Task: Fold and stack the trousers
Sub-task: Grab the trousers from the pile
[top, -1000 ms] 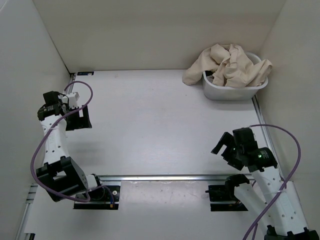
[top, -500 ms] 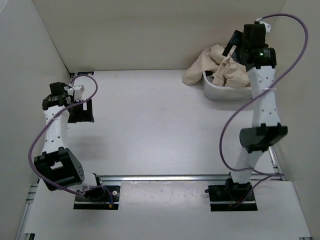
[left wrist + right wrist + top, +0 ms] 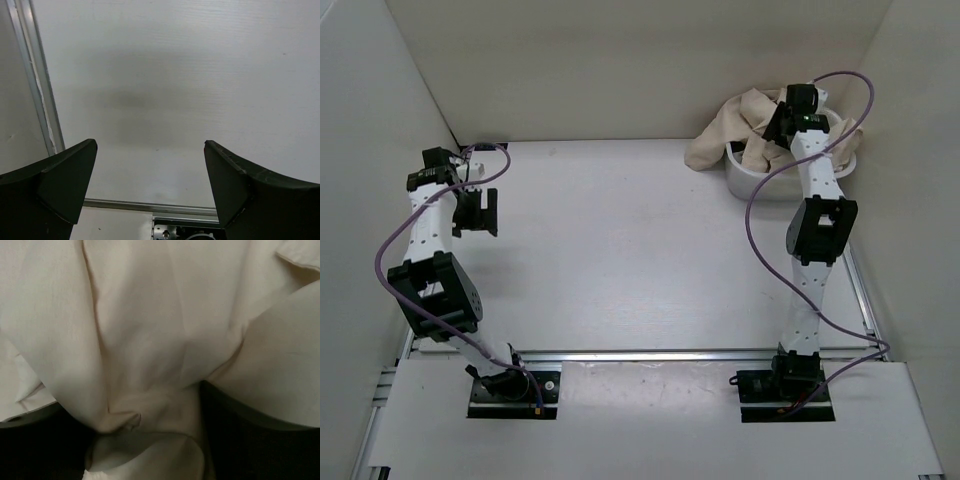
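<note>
The trousers (image 3: 720,140) at one o'clock are plain cream, their bin (image 3: 750,183) pale grey; table (image 3: 620,250) white, arms (image 3: 432,228) white, cables (image 3: 378,272) violet, left gripper (image 3: 150,145) black.

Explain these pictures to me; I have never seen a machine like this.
These are two white robot arms bolted at the near edge of a white table. The wide picture looks down from above and behind them. The other two come from cameras on each wrist. The left gripper hangs open above the table, holding nothing; its own view shows its two dark fingers wide apart. The right gripper is pushed into crumpled beige trousers heaped in a white plastic tub at the far right corner. Its camera sees folds of cloth bunched between its fingers; whether it has clamped them is not clear.
</note>
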Tool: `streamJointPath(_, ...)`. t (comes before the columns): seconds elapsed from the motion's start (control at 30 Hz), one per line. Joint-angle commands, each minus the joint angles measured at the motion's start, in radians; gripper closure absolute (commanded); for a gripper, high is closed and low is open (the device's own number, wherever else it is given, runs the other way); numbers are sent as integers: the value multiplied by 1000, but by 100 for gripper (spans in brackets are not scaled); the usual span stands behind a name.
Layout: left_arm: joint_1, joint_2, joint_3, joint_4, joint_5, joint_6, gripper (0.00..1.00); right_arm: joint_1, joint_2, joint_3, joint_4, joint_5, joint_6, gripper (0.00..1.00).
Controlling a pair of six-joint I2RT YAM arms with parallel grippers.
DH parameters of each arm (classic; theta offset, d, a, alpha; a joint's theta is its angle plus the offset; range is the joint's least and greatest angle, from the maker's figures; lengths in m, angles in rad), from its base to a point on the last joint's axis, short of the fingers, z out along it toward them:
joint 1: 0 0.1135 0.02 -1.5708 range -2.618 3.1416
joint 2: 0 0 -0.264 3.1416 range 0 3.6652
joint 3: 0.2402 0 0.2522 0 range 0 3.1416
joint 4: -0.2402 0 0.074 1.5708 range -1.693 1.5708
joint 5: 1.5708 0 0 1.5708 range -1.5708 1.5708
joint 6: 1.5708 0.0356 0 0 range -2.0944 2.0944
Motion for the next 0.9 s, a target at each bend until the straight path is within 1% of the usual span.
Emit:
streamJointPath(0.0, -1, 30, 64, -21, -73, 7, 0, -5, -13, 39, 88, -26, -19, 36)
streamJointPath(0.07, -1, 52, 83, -44, -95, -4, 0, -5, -22, 13, 88, -45, -19, 72)
streamJointPath(0.1, -1, 52, 92, -45, -95, -4, 0, -5, -23, 13, 88, -45, -19, 100)
streamJointPath(0.2, -1, 52, 92, -45, -108, -4, 0, -5, -107, 13, 99, 1, -19, 100)
streamJointPath(0.23, -1, 43, 83, -45, -108, 5, 0, -5, -174, 13, 113, 1, -19, 100)
streamJointPath(0.3, -1, 32, 71, -35, -108, 5, 0, 38, -251, 13, 143, 1, -40, 100)
streamJointPath(0.33, -1, 17, 71, -35, -108, 5, 0, 58, -333, 13, 154, -26, -50, 100)
streamJointPath(0.37, -1, 6, 60, -25, -108, 15, 0, 81, -375, 13, 165, -49, -74, 100)
streamJointPath(0.4, -1, -17, 48, -25, -108, 15, 0, 147, -459, 13, 189, -68, -88, 100)
streamJointPath(0.43, -1, -29, 48, -12, -108, 15, 0, 190, -501, -1, 205, -80, -108, 100)
streamJointPath(0.47, -1, -43, 34, 1, -90, 15, 0, 242, -541, -1, 224, -91, -166, 100)
streamJointPath(0.5, 11, -66, 22, 2, -79, 15, 0, 370, -612, -13, 267, -91, -198, 100)
streamJointPath(0.57, 20, -75, 21, 12, -61, 15, 0, 519, -668, -24, 313, -79, -281, 100)
streamJointPath(0.6, 35, -85, 21, 12, -50, 3, 0, 666, -705, -24, 335, -79, -353, 100)
streamJointPath(0.67, 49, -85, 32, 12, -50, -11, 0, 785, -728, -24, 389, -69, -370, 100)
streamJointPath(0.7, 49, -85, 32, 12, -38, -21, 0, 849, -739, -24, 401, -78, -322, 100)
streamJointPath(0.8, 49, -94, 70, 12, -20, -31, 0, 876, -739, -33, 421, -157, -170, 100)
streamJointPath(0.87, 49, -105, 104, 2, -19, -31, 0, 876, -739, -90, 398, -74, -121, 100)
